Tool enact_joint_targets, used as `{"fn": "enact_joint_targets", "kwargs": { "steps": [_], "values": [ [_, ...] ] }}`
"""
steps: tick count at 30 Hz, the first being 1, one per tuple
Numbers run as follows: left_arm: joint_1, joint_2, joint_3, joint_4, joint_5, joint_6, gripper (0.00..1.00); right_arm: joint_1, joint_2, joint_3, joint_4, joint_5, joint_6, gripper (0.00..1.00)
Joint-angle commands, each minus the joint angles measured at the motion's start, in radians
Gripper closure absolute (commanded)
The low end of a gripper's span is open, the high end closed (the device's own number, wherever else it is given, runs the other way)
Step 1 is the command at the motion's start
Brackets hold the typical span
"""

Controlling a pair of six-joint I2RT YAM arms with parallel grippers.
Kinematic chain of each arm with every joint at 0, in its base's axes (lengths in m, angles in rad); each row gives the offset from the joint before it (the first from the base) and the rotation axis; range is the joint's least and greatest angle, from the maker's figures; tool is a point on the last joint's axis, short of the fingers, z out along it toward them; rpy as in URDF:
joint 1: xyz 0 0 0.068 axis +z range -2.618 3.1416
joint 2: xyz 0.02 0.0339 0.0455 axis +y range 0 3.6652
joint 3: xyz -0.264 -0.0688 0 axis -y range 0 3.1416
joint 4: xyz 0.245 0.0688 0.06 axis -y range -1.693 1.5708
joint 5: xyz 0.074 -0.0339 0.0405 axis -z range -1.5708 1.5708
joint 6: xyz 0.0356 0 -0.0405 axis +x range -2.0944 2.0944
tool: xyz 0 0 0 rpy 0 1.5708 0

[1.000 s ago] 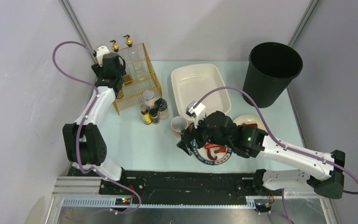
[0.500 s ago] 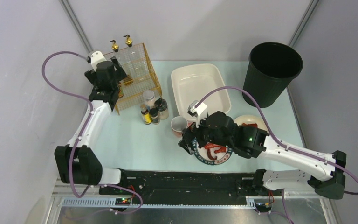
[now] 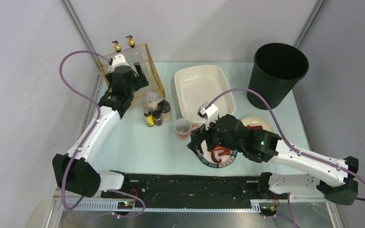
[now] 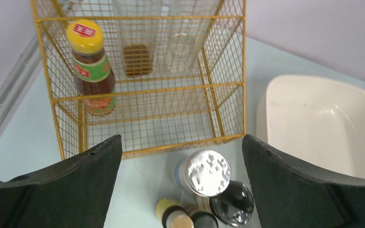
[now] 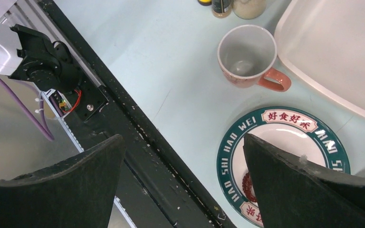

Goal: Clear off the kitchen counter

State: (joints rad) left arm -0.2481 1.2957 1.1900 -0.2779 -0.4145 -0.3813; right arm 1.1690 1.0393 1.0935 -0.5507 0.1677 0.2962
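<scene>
On the pale mint kitchen counter (image 3: 142, 142) stand a cluster of small spice jars (image 3: 157, 110), a pink-handled mug (image 3: 183, 127) and a teal-rimmed plate (image 3: 217, 160). My left gripper (image 3: 140, 78) hangs open and empty over the yellow wire basket (image 3: 147, 54). In the left wrist view that open gripper (image 4: 181, 142) frames the basket's front edge and the silver-lidded jar (image 4: 204, 172). A brown sauce bottle (image 4: 91, 66) stands inside the basket (image 4: 147, 90). My right gripper (image 3: 196, 145) is open and empty above the plate's left rim. From the right wrist, its gripper (image 5: 183, 140) sits between the black base rail and the plate (image 5: 285, 156), with the mug (image 5: 247, 57) beyond.
A white basin (image 3: 204, 88) lies behind the mug. A black bin (image 3: 278, 71) stands at the back right, and a cream bowl (image 3: 256, 124) sits right of the plate. Two gold-capped bottles (image 3: 123, 43) stand inside the basket. Grey rails frame the counter.
My left gripper has swung from the basket's left corner to the right, over the basket toward the jars. The right arm has shifted slightly to the right.
</scene>
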Motion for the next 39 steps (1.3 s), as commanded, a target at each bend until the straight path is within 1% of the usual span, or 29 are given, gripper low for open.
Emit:
{"fn": "enact_joint_targets", "kwargs": {
  "steps": [1,7,13,17,27,39],
  "values": [
    [-0.057,0.013,0.081,-0.071,-0.002,0.018,0.00,0.007,-0.024,0.000,-0.022,0.032,0.023,0.01],
    [-0.115,0.103,0.130,-0.116,0.005,0.045,0.00,0.007,-0.026,0.000,-0.043,0.038,0.027,0.01],
    [-0.144,0.263,0.217,-0.194,0.006,0.062,0.00,0.009,-0.024,-0.001,-0.050,0.043,0.029,0.01],
    [-0.157,0.326,0.256,-0.222,-0.011,0.068,0.00,0.009,-0.021,-0.009,-0.039,0.044,0.021,0.00],
    [-0.159,0.398,0.260,-0.244,-0.011,0.064,0.01,0.006,-0.004,-0.011,-0.024,0.045,0.005,0.01],
    [-0.159,0.399,0.198,-0.244,-0.006,0.053,0.02,0.007,0.025,-0.012,-0.010,0.032,0.015,0.00]
  ]
}}
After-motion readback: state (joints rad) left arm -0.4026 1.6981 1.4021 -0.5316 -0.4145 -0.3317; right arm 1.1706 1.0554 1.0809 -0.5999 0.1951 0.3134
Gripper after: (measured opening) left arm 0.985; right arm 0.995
